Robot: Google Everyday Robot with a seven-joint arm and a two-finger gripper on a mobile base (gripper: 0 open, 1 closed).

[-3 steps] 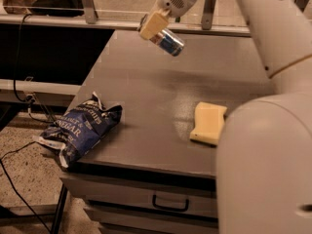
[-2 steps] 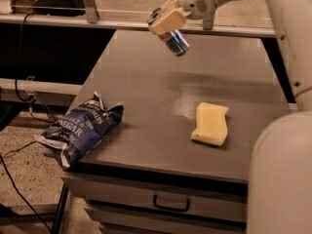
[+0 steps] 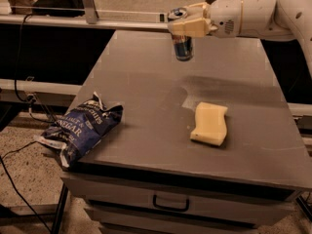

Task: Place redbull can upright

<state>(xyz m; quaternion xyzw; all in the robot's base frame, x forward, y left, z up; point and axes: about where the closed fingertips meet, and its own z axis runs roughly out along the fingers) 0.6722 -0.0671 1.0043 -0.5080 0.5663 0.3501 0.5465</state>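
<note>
Since a moment ago the redbull can point(image 3: 184, 48) has swung from tilted to pretty much upright, silver top up. The gripper point(image 3: 184, 28) is pinching its upper half, holding it over the far side of the bench point(image 3: 146, 106). Chip bag point(image 3: 80, 130) lies closed at the front-left corner, well apart from the can.

Redbull can point(image 3: 184, 48) now hangs upright, no longer tilted. Gripper point(image 3: 185, 27), clamped on its upper part, now sits upper centre of frame over the far desk point(image 3: 146, 106). Arm point(image 3: 243, 16) now reaches in level from upper right.
</note>
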